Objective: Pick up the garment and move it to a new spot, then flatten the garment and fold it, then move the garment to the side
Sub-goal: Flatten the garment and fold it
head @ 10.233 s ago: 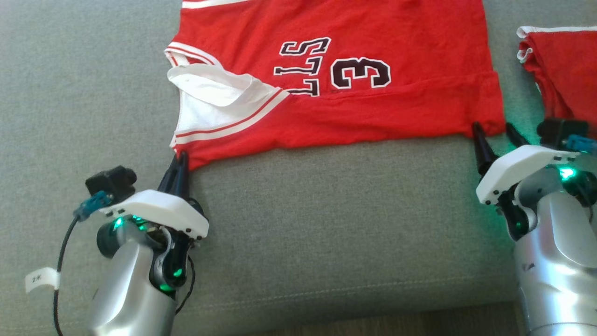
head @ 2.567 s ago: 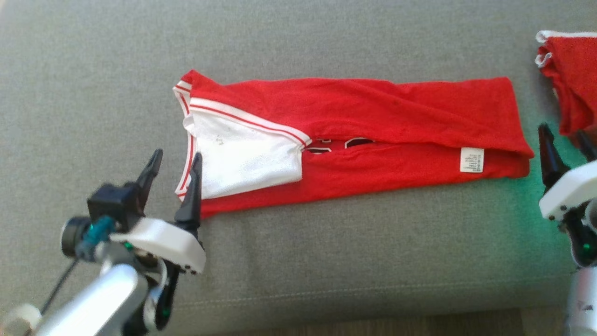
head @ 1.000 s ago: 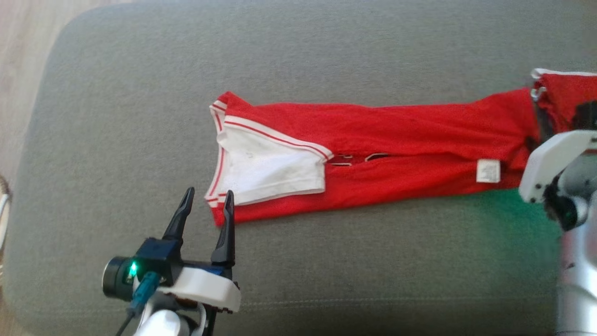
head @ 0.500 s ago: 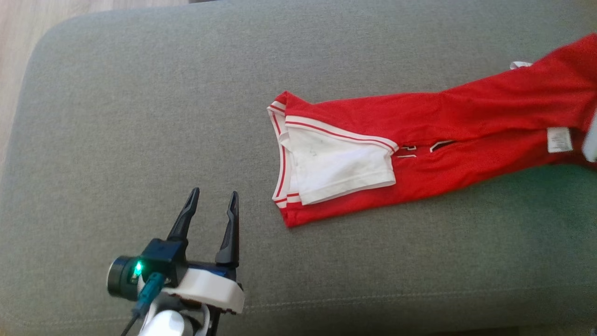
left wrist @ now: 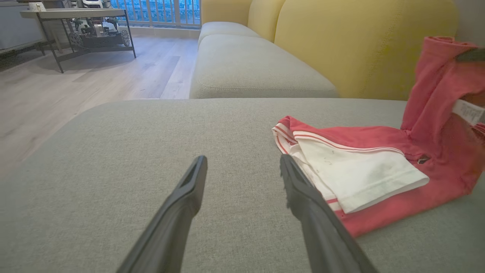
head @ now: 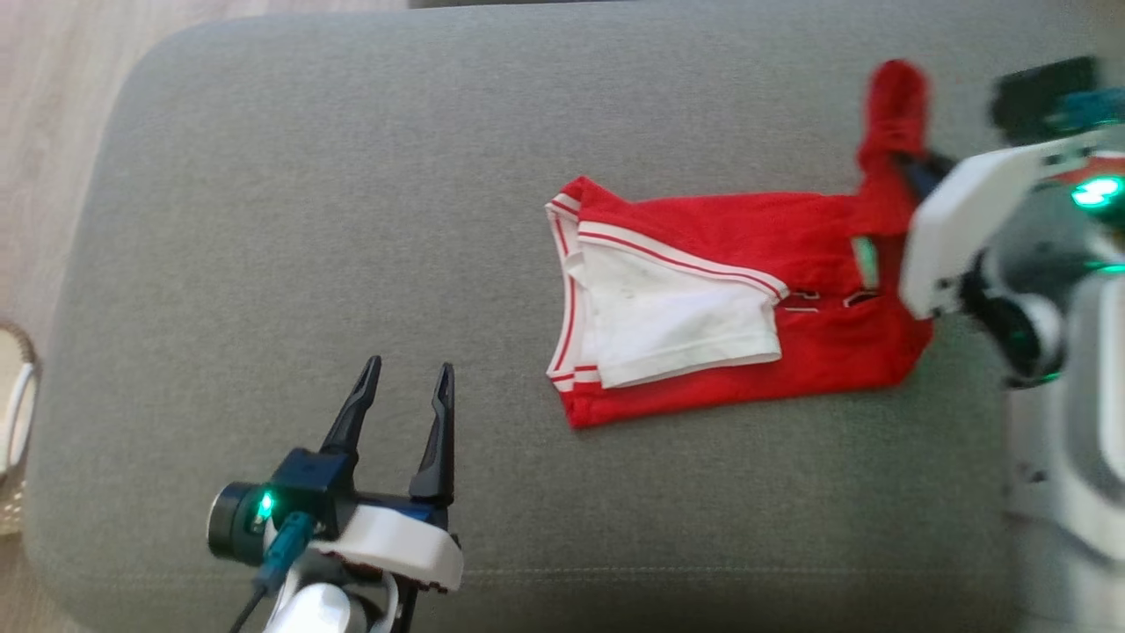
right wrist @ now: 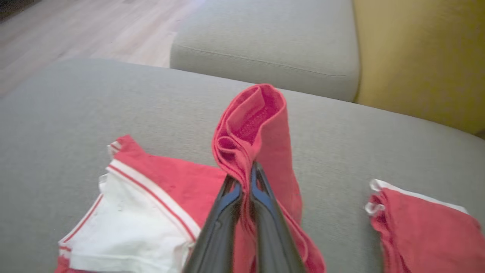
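Note:
The garment (head: 721, 255) is a red jersey with white trim, folded into a long strip on the grey cushion (head: 308, 220). Its white-edged end (left wrist: 352, 174) lies flat and points left. My right gripper (right wrist: 246, 168) is shut on the garment's other end (right wrist: 261, 113) and holds that bunched red cloth up above the flat part. In the head view this gripper (head: 916, 169) is at the right, with the raised end (head: 892, 114) standing over it. My left gripper (head: 409, 369) is open and holds nothing, above the cushion to the left of the garment, apart from it (left wrist: 242, 161).
A second red piece of cloth (right wrist: 416, 223) lies on the cushion to the right of my right gripper. A yellow sofa back (left wrist: 360, 45) and another grey seat cushion (left wrist: 246, 64) stand behind. Wooden floor (head: 44, 105) lies beyond the cushion's left edge.
My right gripper has lifted the garment's right end and carried it left over the flat part, so the strip looks shorter. The head camera has shifted. My left gripper has opened.

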Motion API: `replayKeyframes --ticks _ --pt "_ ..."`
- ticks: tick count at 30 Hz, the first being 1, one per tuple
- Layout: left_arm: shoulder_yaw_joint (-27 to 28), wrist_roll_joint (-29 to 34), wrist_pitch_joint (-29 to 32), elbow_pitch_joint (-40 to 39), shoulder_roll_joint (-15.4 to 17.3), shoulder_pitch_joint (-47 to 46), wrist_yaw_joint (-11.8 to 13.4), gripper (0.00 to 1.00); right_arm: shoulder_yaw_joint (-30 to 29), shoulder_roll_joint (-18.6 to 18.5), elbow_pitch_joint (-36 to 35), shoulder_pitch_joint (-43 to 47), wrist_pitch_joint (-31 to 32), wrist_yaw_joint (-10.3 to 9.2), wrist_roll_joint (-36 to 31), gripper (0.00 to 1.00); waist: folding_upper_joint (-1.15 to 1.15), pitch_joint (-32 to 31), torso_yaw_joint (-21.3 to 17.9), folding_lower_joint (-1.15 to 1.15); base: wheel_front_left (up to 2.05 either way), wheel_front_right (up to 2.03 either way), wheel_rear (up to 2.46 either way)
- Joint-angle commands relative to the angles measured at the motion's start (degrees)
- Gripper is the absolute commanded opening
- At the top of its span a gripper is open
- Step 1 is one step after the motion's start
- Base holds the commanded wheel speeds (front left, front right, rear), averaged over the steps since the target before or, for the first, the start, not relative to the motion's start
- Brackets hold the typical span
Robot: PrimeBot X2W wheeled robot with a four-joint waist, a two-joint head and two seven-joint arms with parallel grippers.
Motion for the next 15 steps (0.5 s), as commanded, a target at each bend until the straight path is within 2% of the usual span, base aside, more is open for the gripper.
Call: replayKeyframes --ticks 1,8,15 --pt "2.2 0.5 -0.7 -1.5 0.0 -1.0 -0.1 1.00 1.9 0.9 -2.7 -1.0 0.3 -0.02 0.6 0.00 0.00 -0.2 0.6 0.00 0.00 0.00 0.00" --pt "1.8 0.8 -0.7 -0.9 -1.0 -1.3 -1.0 1.00 8.0 2.8 1.1 -1.1 -2.3 -0.02 1.7 0.00 0.00 -0.2 3.8 0.00 0.00 0.00 0.00" --pt "1.6 1.0 -0.7 -0.1 -1.8 -1.8 -1.6 1.00 13.0 2.9 8.9 -2.0 -6.8 -0.02 7.1 0.00 0.00 -0.3 7.6 0.00 0.00 0.00 0.00"
